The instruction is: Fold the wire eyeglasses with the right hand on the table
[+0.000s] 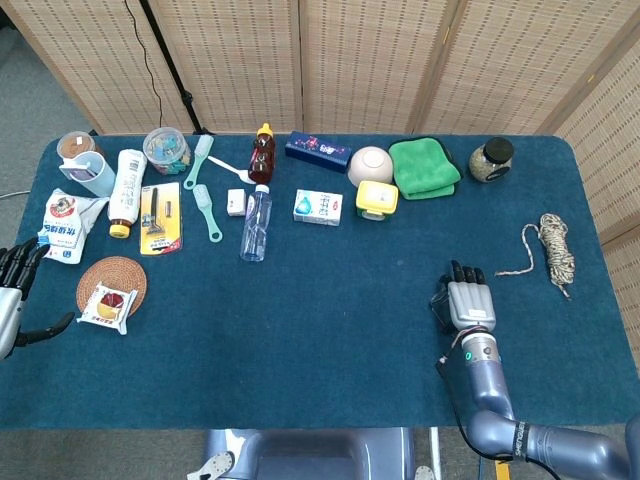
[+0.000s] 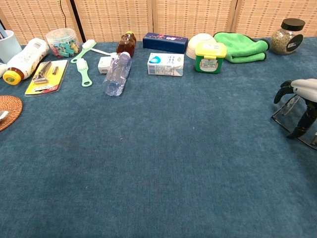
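Note:
The wire eyeglasses are a thin dark frame on the blue table, at the far right of the chest view. My right hand arches over them, one finger curled down at their left end and the thumb reaching down in front. It is not gripping the frame. In the head view the right hand lies palm down and covers the eyeglasses, so only a dark sliver shows at its left. My left hand hovers at the table's left edge, fingers spread, holding nothing.
A coiled rope lies right of the right hand. Along the back stand a green cloth, a jar, a yellow-lidded tub, a small carton and a water bottle. A woven coaster sits near the left hand.

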Controlling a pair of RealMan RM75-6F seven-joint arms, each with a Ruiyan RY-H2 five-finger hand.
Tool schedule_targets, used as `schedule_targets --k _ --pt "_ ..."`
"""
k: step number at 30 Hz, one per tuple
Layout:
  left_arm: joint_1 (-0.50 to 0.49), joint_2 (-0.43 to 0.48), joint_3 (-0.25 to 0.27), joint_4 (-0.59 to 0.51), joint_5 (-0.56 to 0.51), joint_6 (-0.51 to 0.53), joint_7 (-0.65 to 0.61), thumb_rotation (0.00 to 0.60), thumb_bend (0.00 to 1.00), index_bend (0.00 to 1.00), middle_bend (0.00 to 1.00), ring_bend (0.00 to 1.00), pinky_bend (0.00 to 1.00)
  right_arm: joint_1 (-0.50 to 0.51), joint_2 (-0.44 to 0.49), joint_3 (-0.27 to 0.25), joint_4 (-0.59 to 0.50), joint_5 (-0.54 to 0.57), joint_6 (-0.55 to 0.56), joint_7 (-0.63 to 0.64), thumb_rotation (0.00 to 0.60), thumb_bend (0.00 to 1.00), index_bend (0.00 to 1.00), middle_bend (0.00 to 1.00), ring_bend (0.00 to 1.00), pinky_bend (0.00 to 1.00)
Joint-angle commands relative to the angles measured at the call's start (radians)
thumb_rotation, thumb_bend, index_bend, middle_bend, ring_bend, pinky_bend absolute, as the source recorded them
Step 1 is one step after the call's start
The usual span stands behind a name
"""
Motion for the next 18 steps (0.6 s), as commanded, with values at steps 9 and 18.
schedule_targets --k 9,18 --pt "-0.003 -0.004 -0.001 0.0 -0.002 -0.003 0.006 0.441 0.2 0.0 0.0 0.0 0.0 -0.011 -0.002 0.004 0.033 -0.014 -0.022 0.011 0.6 0.13 0.29 0.0 0.0 0.0" --pt "-0.002 -0.005 -0.001 0.003 -0.005 -0.003 0.004 0.441 0.2 0.0 0.0 0.0 0.0 -0.008 0.004 0.013 0.043 -0.007 -0.036 0.001 0.6 0.13 0.32 0.02 0.0 0.0"
